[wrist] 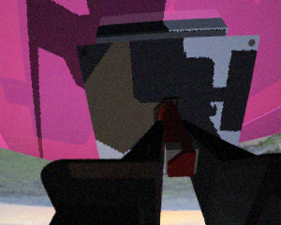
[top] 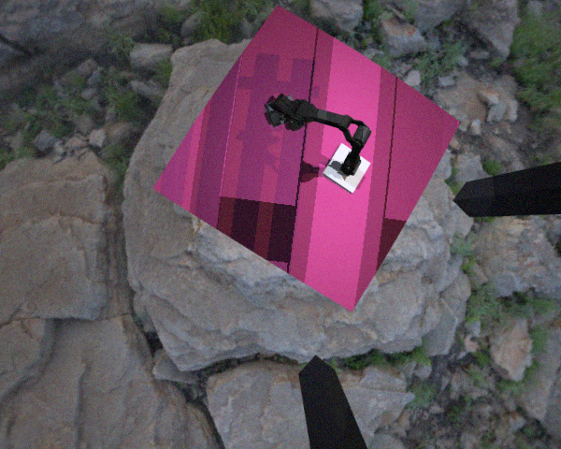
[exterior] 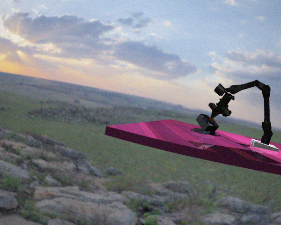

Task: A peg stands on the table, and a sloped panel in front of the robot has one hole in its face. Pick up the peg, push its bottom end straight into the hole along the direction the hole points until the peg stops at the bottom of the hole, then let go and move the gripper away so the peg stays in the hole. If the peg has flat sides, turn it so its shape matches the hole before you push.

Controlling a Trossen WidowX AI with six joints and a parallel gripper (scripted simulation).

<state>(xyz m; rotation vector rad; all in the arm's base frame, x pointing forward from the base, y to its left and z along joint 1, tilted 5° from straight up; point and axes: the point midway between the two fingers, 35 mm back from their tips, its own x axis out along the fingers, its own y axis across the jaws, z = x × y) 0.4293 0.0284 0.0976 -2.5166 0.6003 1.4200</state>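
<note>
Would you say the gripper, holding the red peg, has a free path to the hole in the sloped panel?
Probably yes: the gripper holds the red peg with its tip at the hole in the sloped panel; nothing lies between.

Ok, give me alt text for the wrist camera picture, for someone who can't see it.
A red peg, clamped between two dark jaws, points with its far end at the hole in a grey, shadow-patched sloped panel straight ahead. The pink table surrounds the panel, with a strip of grass at the lower edges.
</note>
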